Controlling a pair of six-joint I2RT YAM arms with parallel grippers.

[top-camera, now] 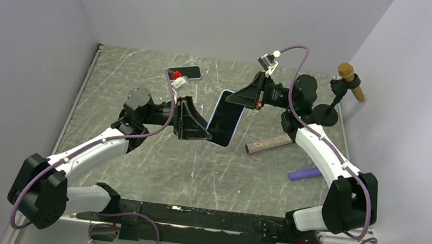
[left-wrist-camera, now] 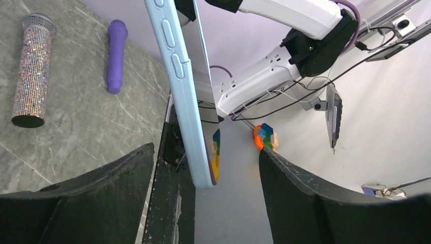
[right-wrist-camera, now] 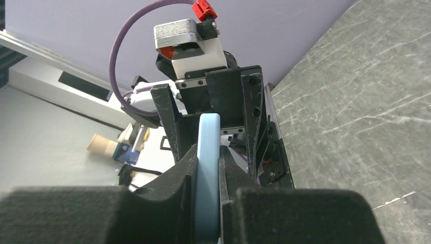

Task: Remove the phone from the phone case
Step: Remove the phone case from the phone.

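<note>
My right fingers (right-wrist-camera: 167,203) clamp the dark slab phone (top-camera: 224,120) in its light-blue case (right-wrist-camera: 208,168). My left fingers (left-wrist-camera: 101,198) stand apart around its six-o'clock end. Next, I reckon: pinch that case, peel.

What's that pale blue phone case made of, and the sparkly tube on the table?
The phone case looks like matte silicone or soft plastic: smooth, even pale blue, moulded button bumps, no glare. The sparkly tube seems coated in tiny rhinestones or glitter, given its speckled, glinting surface; its core is hidden.
</note>
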